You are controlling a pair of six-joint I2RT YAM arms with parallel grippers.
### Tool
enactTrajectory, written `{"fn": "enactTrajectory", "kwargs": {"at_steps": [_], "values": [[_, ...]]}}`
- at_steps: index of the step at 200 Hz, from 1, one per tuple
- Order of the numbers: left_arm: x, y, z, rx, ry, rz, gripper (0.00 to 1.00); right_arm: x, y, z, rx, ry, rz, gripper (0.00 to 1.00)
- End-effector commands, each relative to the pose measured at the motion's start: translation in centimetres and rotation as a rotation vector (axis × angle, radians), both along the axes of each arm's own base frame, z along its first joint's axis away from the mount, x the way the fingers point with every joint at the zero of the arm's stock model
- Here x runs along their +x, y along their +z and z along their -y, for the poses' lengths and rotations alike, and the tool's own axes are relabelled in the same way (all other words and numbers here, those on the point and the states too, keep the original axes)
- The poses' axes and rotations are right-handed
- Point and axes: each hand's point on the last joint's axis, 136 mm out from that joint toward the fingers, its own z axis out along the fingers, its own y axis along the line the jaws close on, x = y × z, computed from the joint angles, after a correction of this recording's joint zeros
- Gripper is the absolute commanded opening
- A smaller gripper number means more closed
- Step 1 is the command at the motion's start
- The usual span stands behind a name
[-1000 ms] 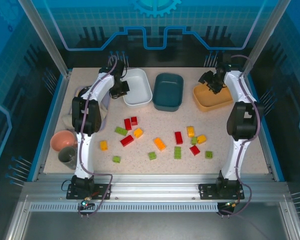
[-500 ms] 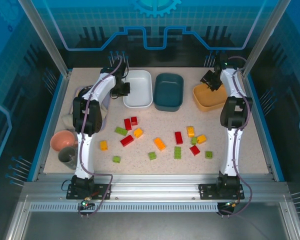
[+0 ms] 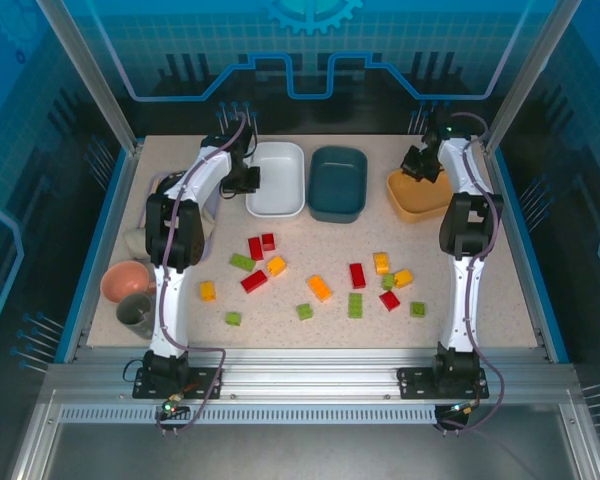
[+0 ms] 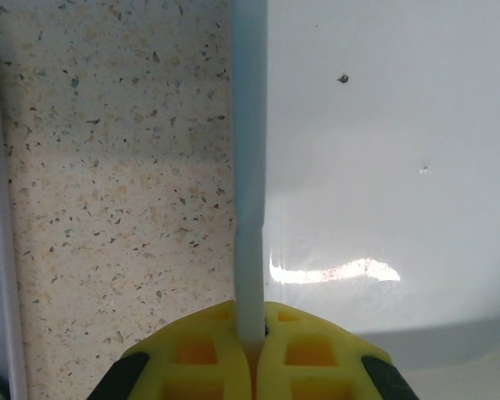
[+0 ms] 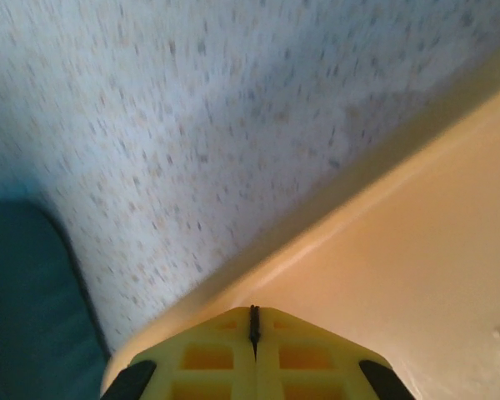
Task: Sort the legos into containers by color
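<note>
small plastic lego bricks (image 3: 319, 288) all lie loose on the speckled tabletop (image 3: 310, 232), scattered between the two arms on the near side of the tubs. I count five red, five orange-yellow and six light green

two red ones sit just beside each other left of centre, and a green and a yellow are touching or nearly so at right

three tubs stand in a row along the far side: shallow white plastic tub (image 3: 280, 185), shallow dark teal plastic tub (image 3: 337, 183) just beside it, and shallow orange-yellow plastic tub (image 3: 430, 205) apart to the right

left gripper (image 3: 246, 180) is at the white tub's left wall. On the left wrist cam its yellow fingers (image 4: 200, 354) are closed onto the tub's thin rim, with the wall pinched between them

right gripper (image 3: 418, 168) is at the far-left corner of the orange-yellow tub. The right wrist cam is blurred, but the jaws are pressed together with just a dark seam between the pads. They sit over the tub's rim, and I can't tell whether they touch it

pink cup (image 3: 127, 280) and grey mug (image 3: 135, 312) stand just beside each other at the left edge, off to the side of the bricks
</note>
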Motion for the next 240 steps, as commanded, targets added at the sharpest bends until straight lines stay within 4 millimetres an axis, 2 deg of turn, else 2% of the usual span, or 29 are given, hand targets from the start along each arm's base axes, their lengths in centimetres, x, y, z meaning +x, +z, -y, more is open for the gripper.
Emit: {"fn": "enactTrajectory", "kwargs": {"at_steps": [1, 7, 10, 26, 51, 80, 98, 123, 126, 131, 145, 179, 210, 212, 214, 217, 240], "values": [[-1.0, 1.3, 0.2, 0.013, -0.058, -0.002, 0.00, -2.5, 3.6, -3.7, -0.046, 0.245, 0.045, 0.00], [-1.1, 1.3, 0.2, 0.014, -0.063, -0.002, 0.00, -3.0, 3.1, -4.3, -0.057, 0.282, 0.033, 0.00], [-1.0, 1.3, 0.2, 0.015, -0.066, -0.002, 0.00, -3.3, 4.1, -4.5, -0.066, 0.294, 0.051, 0.00], [-1.1, 1.1, 0.2, 0.018, -0.068, -0.009, 0.00, -4.4, 4.4, -5.6, -0.080, 0.357, 0.047, 0.00], [-1.1, 1.1, 0.2, 0.012, -0.057, -0.008, 0.00, -5.0, 4.9, -5.2, -0.095, 0.344, 0.047, 0.00], [-0.9, 1.3, 0.3, 0.003, -0.044, 0.002, 0.00, -3.8, 6.8, -4.1, -0.080, 0.252, 0.107, 0.35], [-0.8, 1.4, 0.2, 0.005, -0.040, 0.005, 0.01, -2.7, 6.9, -3.3, -0.054, 0.173, 0.111, 0.45], [-0.7, 1.4, 0.0, 0.013, -0.027, 0.011, 0.15, -1.0, 6.4, -2.3, -0.033, 0.055, 0.094, 0.56], [-0.6, 1.5, 0.0, 0.014, -0.025, 0.015, 0.16, -0.9, 6.7, -2.1, -0.030, 0.038, 0.098, 0.56], [-0.6, 1.5, 0.0, 0.016, -0.022, 0.017, 0.19, -0.5, 5.4, -1.9, -0.024, 0.011, 0.072, 0.57], [-0.3, 1.9, -0.2, 0.021, -0.009, 0.032, 0.25, 0.3, 4.8, -1.2, -0.005, -0.073, 0.063, 0.58], [0.2, 3.6, -0.4, 0.025, 0.015, 0.083, 0.34, 1.6, 2.8, 0.5, 0.016, -0.221, 0.034, 0.59], [0.4, 6.7, -0.8, 0.016, 0.076, 0.152, 0.38, 2.5, 1.4, 1.7, 0.033, -0.293, 0.026, 0.59], [0.4, 7.0, -0.8, 0.013, 0.080, 0.156, 0.38, 2.6, 1.2, 1.7, 0.033, -0.293, 0.027, 0.59], [0.4, 7.1, -0.8, 0.010, 0.086, 0.159, 0.45, 2.7, 1.2, 1.8, 0.034, -0.295, 0.030, 0.59], [0.4, 7.6, -0.7, 0.004, 0.095, 0.170, 0.48, 2.8, 1.1, 1.9, 0.034, -0.297, 0.032, 0.58], [-0.3, 10.4, -0.2, -0.047, 0.138, 0.235, 0.50, 3.7, 0.2, 2.2, 0.050, -0.305, 0.038, 0.56]]}}
